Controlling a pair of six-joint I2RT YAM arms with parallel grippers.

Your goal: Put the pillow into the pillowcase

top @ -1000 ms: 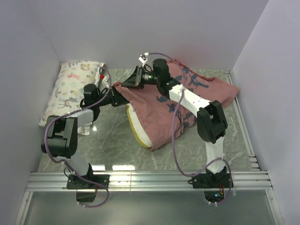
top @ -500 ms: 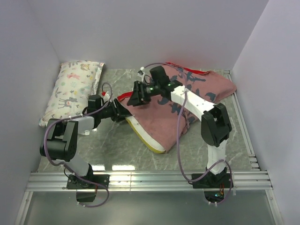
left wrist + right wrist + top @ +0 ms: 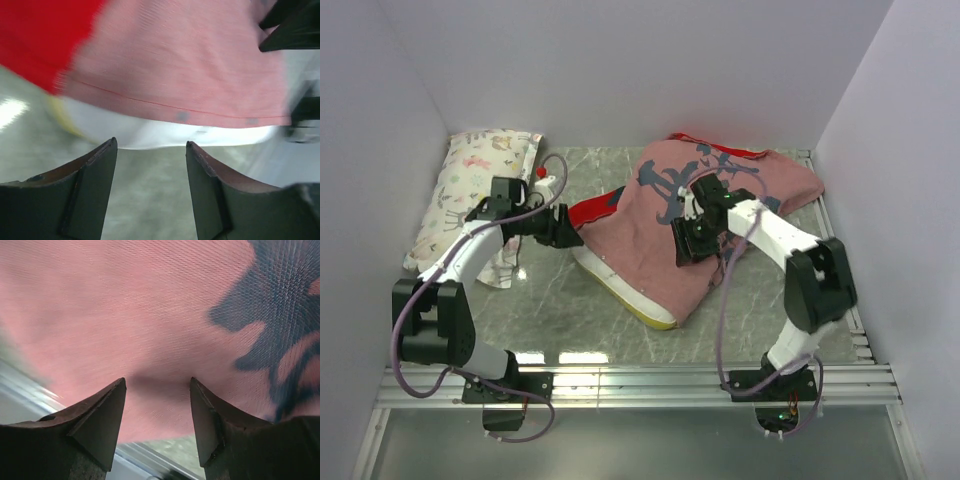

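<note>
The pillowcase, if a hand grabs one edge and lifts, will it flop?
Probably floppy: the pillowcase drapes in folds over the pillow. Likely light, since the weave looks thin. It could slide off the pillow rather than lift it.

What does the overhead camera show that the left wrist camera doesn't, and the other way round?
Only the overhead view shows the white animal-print pillow by the left wall, both arms, and the right gripper over the pillowcase. Only the left wrist view shows, close up, the left gripper open and empty, and the pillowcase's stitched hem. Both show the pink pillowcase lying over the cream pillow, which pokes out at the open end, on the marble table.
</note>
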